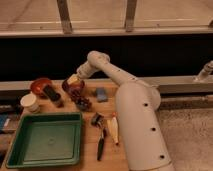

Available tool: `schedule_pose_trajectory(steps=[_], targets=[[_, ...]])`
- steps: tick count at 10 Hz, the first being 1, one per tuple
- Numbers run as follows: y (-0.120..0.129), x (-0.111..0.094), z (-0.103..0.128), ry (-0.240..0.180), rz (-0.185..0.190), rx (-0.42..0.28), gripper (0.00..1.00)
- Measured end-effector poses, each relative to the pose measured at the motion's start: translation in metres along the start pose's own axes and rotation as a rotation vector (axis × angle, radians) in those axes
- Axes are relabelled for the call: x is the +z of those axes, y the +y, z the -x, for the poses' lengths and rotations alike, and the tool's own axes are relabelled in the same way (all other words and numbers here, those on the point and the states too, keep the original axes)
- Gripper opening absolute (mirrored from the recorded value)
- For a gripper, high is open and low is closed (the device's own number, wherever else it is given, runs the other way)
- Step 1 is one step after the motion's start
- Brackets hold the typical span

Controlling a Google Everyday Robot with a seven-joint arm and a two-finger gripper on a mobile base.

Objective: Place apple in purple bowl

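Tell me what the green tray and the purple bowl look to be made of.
The green tray looks like moulded plastic: uniform colour, rounded rim, soft sheen. The purple bowl also looks plastic, smooth and evenly coloured, though the pincer right above it hides much of it. Neither is certain.

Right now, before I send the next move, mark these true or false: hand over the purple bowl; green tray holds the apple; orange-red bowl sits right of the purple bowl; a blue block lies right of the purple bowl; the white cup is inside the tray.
1. The hand is over the purple bowl: true.
2. The green tray holds the apple: false; nothing shows in the tray.
3. The orange-red bowl sits right of the purple bowl: false; it sits left.
4. A blue block lies right of the purple bowl: true.
5. The white cup is inside the tray: false; it stands on the table behind it.
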State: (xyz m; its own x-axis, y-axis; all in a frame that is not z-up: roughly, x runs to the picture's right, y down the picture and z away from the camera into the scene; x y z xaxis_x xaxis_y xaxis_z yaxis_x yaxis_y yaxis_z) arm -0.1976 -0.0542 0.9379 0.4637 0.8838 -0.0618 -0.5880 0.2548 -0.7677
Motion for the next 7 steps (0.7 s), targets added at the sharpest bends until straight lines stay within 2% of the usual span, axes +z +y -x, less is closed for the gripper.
schedule_pose_trajectory(steps=[7], targets=[[-0.0003,0.0008,-0.0008,0.001,0.001,0.001,0.8]])
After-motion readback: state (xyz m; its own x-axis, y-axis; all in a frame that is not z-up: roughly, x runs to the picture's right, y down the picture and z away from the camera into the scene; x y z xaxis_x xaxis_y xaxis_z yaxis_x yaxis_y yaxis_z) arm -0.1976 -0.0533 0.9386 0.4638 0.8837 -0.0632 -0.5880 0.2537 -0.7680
